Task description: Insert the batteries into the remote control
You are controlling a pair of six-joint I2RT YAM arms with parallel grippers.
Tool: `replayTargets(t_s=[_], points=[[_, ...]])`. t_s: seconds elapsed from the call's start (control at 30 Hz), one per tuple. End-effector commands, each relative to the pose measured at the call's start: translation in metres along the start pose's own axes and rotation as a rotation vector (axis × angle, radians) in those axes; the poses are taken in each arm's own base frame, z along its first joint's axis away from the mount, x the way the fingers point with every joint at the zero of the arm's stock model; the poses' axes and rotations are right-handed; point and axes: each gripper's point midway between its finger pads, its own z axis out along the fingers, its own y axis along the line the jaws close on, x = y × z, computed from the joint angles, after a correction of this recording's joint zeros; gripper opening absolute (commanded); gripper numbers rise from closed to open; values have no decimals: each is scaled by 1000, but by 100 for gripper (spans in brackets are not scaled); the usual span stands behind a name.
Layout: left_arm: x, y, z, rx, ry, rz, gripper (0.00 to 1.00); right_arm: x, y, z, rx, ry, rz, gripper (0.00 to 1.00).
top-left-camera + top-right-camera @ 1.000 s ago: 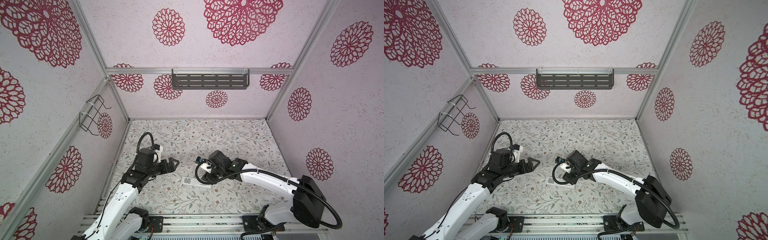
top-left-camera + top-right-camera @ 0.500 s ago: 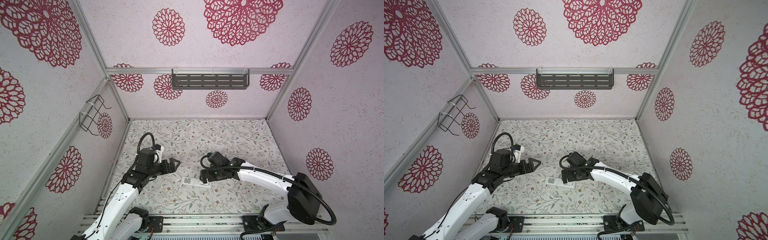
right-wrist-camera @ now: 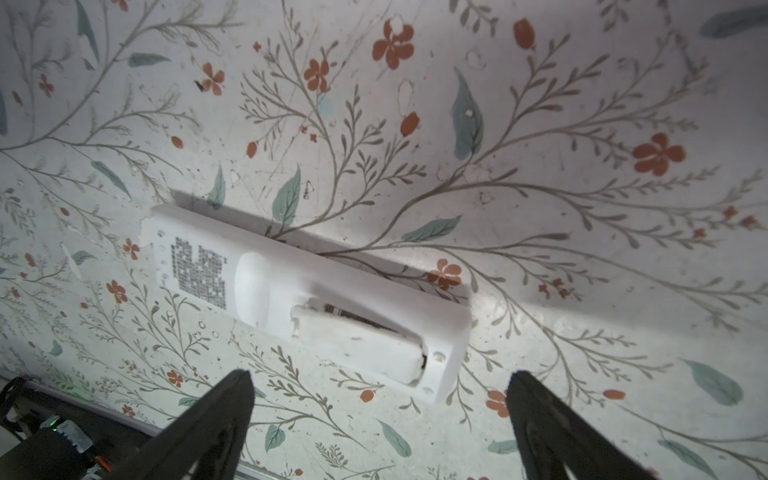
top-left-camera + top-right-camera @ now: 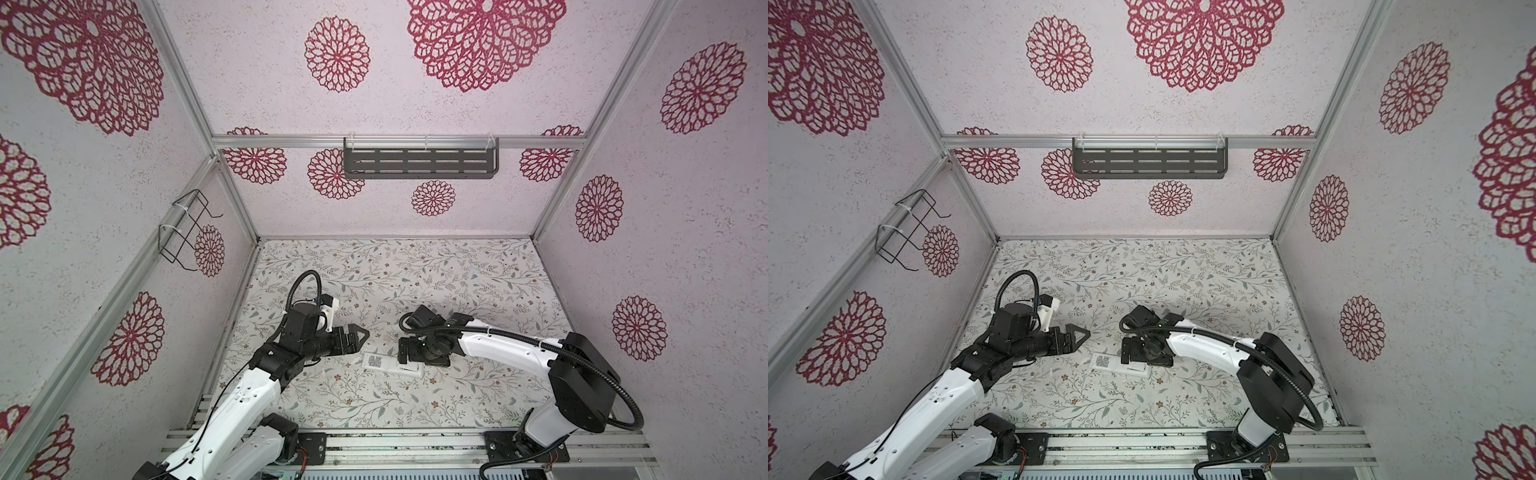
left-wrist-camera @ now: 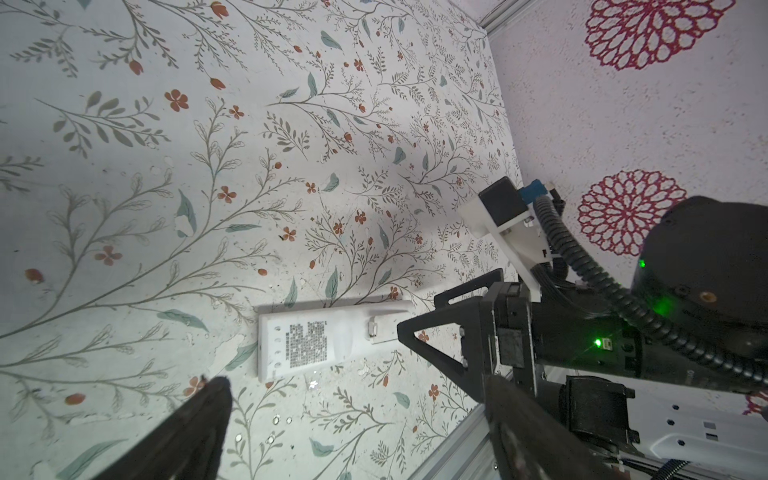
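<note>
- The remote control (image 4: pixel 390 364) lies flat on the floral table (image 4: pixel 436 270), near the front and about midway between the two arms. Its back faces up.
- A dark square label (image 3: pixel 199 266) sits near one end of that back. The cover (image 3: pixel 357 347) of the battery bay takes up the other end.
- In the right wrist view the cover sits askew, not flush with the body. A dark strip (image 3: pixel 353 318) shows in the gap along its edge. Too little of it shows for us to name it.
- The right gripper (image 3: pixel 377 376) hangs over the cover end with its jaws spread wide and nothing between them. Both fingers (image 3: pixel 208 428) stand clear of the white body in that view.
- From the left wrist view, one finger of the right gripper covers the remote's far end. We cannot tell whether it touches.
- The left gripper (image 4: pixel 358 335) hovers above the table just beside the label end. It is released and empty, and it points toward the right arm.
- A grey slotted shelf (image 4: pixel 419 164) hangs on a rail of the back wall.
- A black wire rack (image 4: pixel 187 232) hangs on the left wall. Both are well apart from the remote.
</note>
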Motion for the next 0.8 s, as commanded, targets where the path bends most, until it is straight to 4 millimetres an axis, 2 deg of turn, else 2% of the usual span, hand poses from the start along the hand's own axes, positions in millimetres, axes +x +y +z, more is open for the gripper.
replayTargets(t_s=[0.0, 0.23, 0.5, 0.77], points=[[-5, -5, -3, 19, -33, 18, 97, -11, 7, -3, 15, -41, 27, 99], [-6, -7, -5, 26, -43, 22, 97, -11, 11, 7, 51, -25, 3, 99], [-7, -9, -7, 32, -51, 27, 97, -4, -7, 13, 131, -14, -3, 99], [-7, -9, -7, 31, -52, 28, 97, 2, -14, 17, 151, 0, -17, 99]])
